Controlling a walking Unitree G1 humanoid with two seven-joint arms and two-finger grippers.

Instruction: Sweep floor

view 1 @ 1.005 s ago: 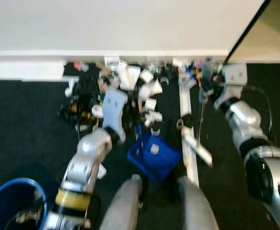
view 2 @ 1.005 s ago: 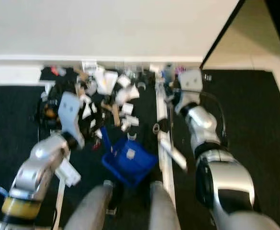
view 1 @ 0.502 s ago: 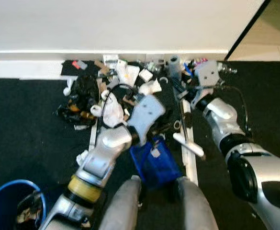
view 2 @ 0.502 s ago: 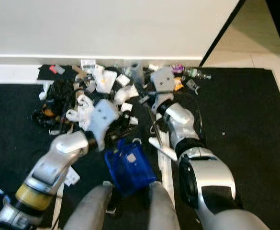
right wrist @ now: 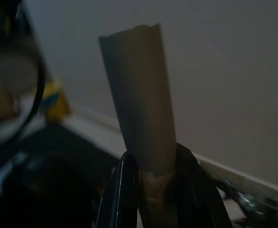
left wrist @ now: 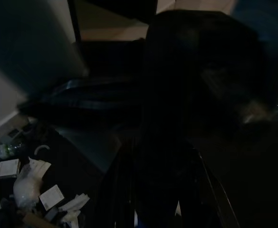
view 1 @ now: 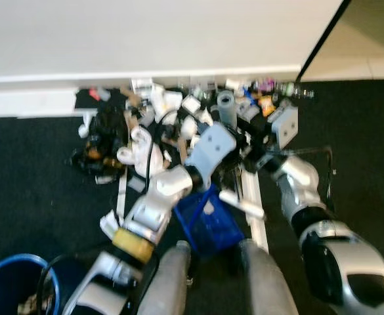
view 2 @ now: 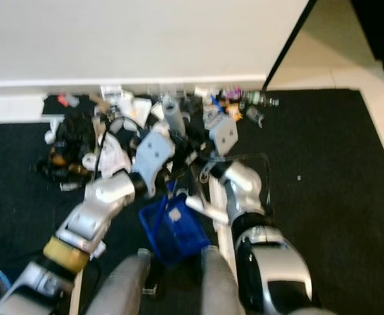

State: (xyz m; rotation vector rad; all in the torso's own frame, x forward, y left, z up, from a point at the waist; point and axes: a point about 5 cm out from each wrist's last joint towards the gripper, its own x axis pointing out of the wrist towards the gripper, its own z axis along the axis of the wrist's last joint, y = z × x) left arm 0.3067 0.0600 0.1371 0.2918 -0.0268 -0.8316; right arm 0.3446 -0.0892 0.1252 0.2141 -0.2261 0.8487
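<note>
Nearest, low at the robot's left, sits the rim of a blue bucket (view 1: 8, 275), and between the robot's grey legs a blue dustpan (view 1: 208, 223) lies on the black floor (view 1: 34, 197). The left arm reaches forward from the shoulder, bent at the elbow and angled inward across the body, so that the left gripper (view 1: 211, 149) sits high above the dustpan at the near edge of the litter; its wrist picture is too dark to tell whether the fingers are apart or together. The right arm comes in from the other side, elbow low and forearm pointing up toward the wall, ending at the right gripper (right wrist: 150, 178), whose two black fingers are clamped on a grey handle (right wrist: 139, 99) that stands up between them. A white strip (view 1: 254, 210) lies on the floor between the two arms. Beyond both grippers the litter pile (view 1: 172, 111) of white scraps, dark bits and small coloured pieces spreads along the foot of the white wall (view 1: 146, 33).
</note>
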